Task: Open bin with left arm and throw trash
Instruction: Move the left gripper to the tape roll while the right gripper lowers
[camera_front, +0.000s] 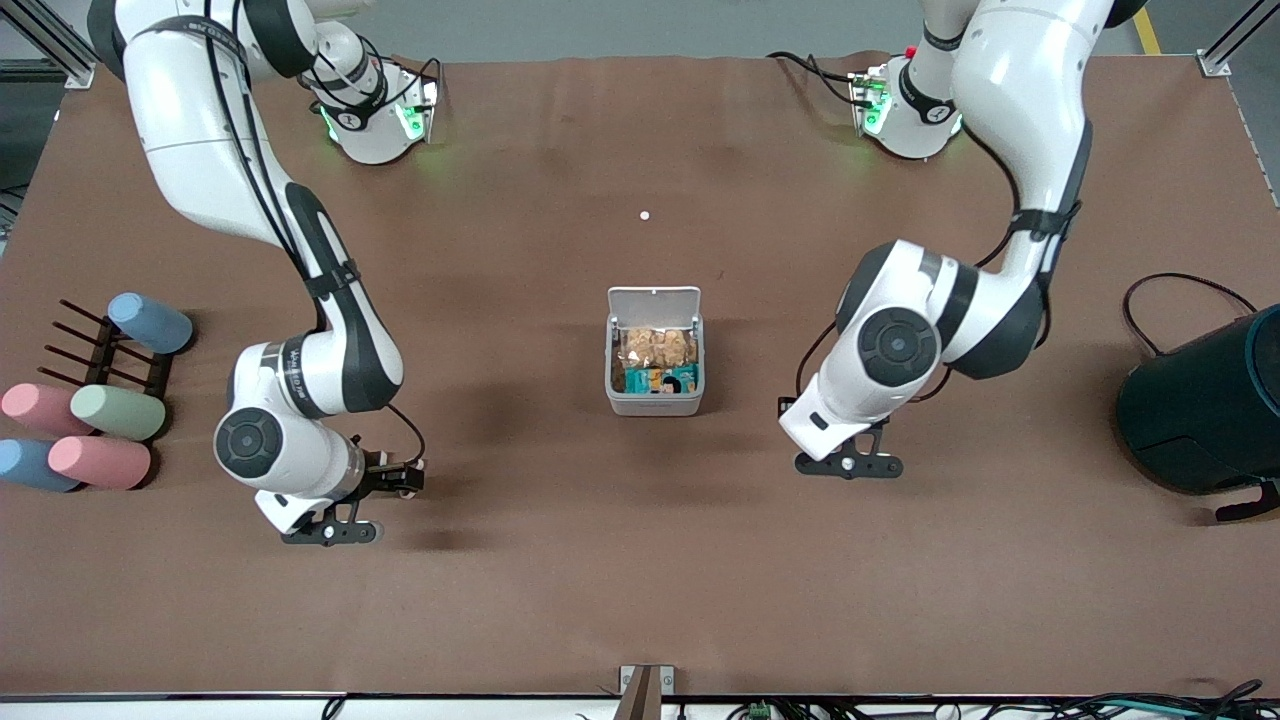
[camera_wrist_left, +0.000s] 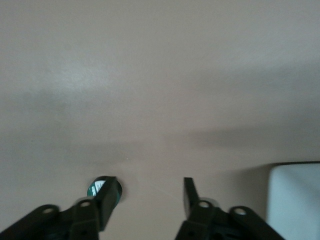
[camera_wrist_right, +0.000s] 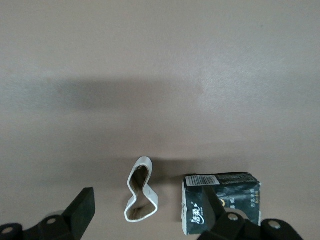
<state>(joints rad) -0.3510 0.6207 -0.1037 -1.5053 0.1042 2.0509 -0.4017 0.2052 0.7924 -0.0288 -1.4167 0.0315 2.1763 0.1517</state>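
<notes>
The white bin stands mid-table with its lid swung up and printed packets inside. Its corner shows in the left wrist view. My left gripper hangs open well above the table beside the bin, toward the left arm's end, holding nothing. A small round dark disc lies beside one finger. My right gripper is open low over the table toward the right arm's end. An off-white band loop lies between its fingers, and a black printed packet lies partly under one finger.
A large dark teal drum with a black cable stands at the left arm's end. Pastel cylinders lie on and around a dark rack at the right arm's end. A tiny white speck lies farther from the camera than the bin.
</notes>
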